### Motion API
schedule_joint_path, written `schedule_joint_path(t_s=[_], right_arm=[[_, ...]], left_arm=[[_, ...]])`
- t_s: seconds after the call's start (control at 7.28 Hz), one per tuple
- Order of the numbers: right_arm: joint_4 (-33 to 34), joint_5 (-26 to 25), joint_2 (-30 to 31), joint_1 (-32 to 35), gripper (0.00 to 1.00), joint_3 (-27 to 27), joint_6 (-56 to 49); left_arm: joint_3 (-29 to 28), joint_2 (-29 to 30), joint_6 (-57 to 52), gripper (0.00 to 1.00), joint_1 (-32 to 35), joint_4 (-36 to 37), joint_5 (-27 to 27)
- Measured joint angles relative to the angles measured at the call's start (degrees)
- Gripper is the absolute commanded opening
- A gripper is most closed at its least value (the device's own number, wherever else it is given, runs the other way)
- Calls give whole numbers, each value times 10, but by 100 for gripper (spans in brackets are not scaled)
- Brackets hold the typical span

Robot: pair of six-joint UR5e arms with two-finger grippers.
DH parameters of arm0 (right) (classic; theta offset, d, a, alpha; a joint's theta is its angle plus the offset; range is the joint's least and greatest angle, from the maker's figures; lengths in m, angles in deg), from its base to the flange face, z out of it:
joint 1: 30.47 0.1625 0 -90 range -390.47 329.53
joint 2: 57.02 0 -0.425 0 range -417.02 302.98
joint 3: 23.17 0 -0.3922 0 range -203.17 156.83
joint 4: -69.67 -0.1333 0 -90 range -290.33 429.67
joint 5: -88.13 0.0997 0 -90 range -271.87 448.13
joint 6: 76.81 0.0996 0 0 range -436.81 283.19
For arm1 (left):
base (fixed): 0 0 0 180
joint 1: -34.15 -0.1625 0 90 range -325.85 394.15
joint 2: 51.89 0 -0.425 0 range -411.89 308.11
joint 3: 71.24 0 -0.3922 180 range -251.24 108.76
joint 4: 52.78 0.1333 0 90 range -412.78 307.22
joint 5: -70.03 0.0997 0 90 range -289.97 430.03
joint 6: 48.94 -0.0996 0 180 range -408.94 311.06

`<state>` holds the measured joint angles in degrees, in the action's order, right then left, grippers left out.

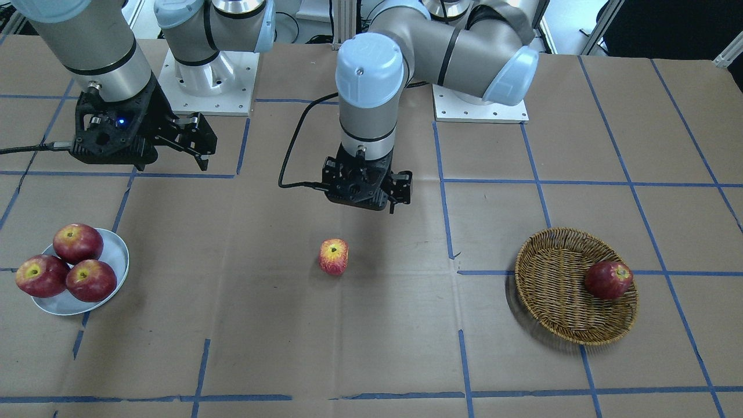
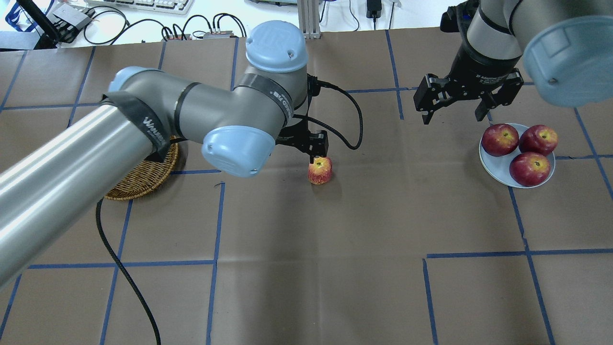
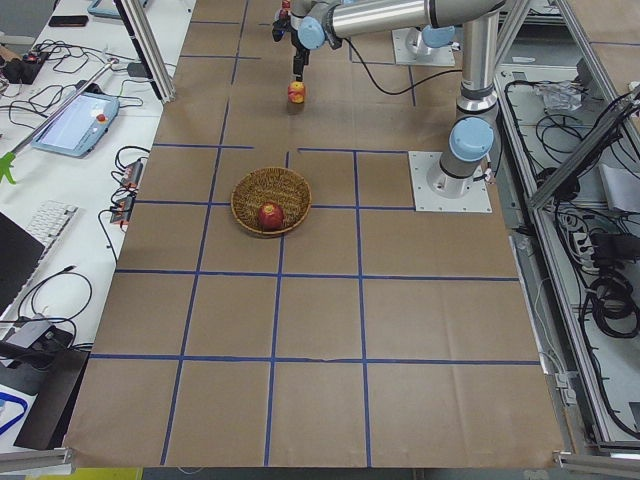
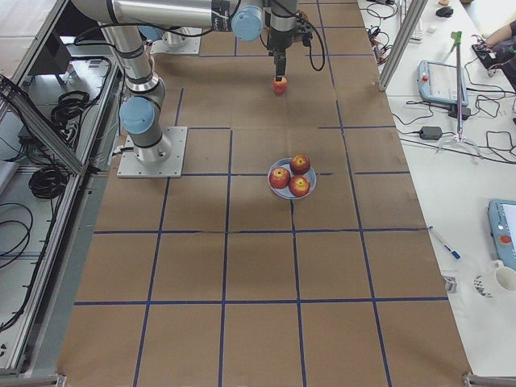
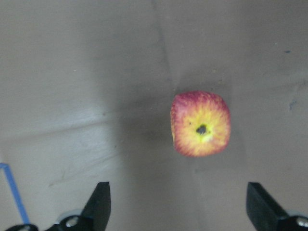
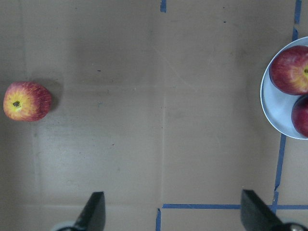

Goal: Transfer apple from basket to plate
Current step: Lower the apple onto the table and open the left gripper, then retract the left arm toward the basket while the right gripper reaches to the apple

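The pinkish-red, yellow-streaked apple [image 1: 334, 256] stands alone on the brown paper at mid-table, outside both basket and plate; it also shows in the overhead view [image 2: 320, 171] and the left wrist view [image 5: 200, 123]. My left gripper [image 1: 396, 199] hangs open and empty just above it, a little to the robot's side [image 5: 178, 209]. The wicker basket [image 1: 545, 302] holds one dark red apple [image 1: 608, 279]. The white plate [image 1: 118, 255] carries three dark red apples. My right gripper [image 2: 452, 115] is open and empty, raised beside the plate.
The left arm's black cable [image 2: 119, 268] hangs in a loop beside its gripper. Blue tape lines grid the brown paper. The arm bases [image 1: 206, 87] stand at the robot's side of the table.
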<state>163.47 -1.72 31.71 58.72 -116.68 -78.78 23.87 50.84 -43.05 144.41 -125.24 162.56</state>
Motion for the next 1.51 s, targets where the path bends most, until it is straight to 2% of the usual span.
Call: schedule_joint_path(t_s=[0.41, 0.69, 0.82, 1.1, 1.51], right_arm=[[2, 0, -4, 10, 100, 4, 11], [39, -2, -28, 67, 100, 6, 71], [70, -3, -52, 104, 100, 9, 112], [127, -6, -112, 168, 100, 21, 186], [229, -8, -206, 218, 100, 17, 244]], left_arm=[[3, -144, -127, 99, -103, -154, 3], [13, -240, -194, 99, -189, -241, 3], [15, -268, -206, 99, -211, -270, 2], [23, -277, -212, 99, -223, -285, -1], [32, -278, -214, 99, -226, -285, 2]])
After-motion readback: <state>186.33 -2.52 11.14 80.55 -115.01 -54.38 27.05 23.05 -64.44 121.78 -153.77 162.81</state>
